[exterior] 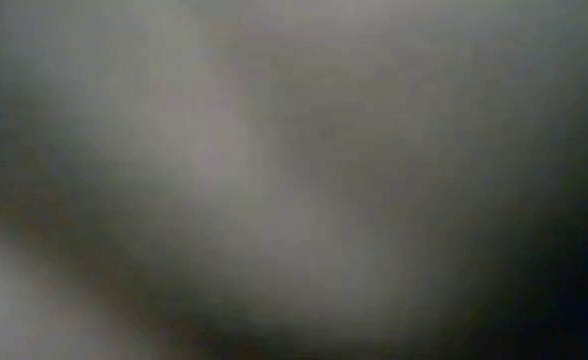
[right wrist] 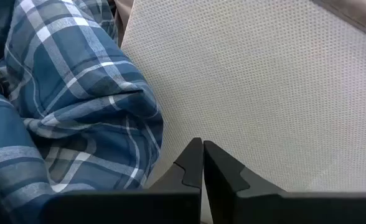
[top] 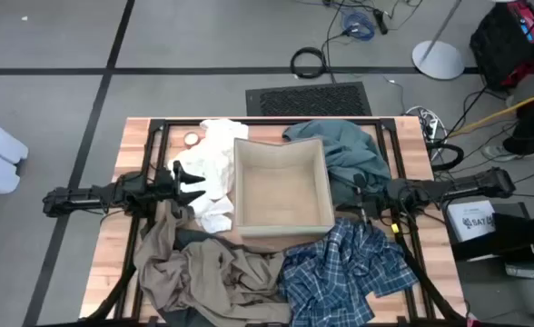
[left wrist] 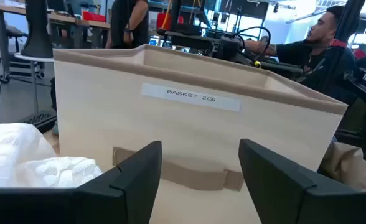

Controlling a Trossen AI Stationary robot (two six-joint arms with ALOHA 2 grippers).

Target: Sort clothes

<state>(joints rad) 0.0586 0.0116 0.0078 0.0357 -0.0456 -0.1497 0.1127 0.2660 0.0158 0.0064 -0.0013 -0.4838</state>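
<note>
The clothes lie around a square beige box [top: 281,195] at mid-table. The white garment [top: 217,163] lies at the box's far left, the teal-grey one [top: 344,150] at its far right, the plaid one [top: 344,272] near right and the khaki one [top: 203,272] near left. My left gripper [top: 192,182] is open at the box's left side, beside the white garment [left wrist: 27,162]. It points at the box wall [left wrist: 195,130] with nothing between its fingers. My right gripper [top: 356,186] is shut at the box's right side, pointing at that wall [right wrist: 264,93], with the plaid garment [right wrist: 65,106] beside it.
A small round thing [top: 192,139] lies on the table at the far left. Dark frame rails [top: 403,154] run along the table's sides. In the left wrist view people [left wrist: 314,50] sit at desks beyond the table. Something grey fills the whole low view.
</note>
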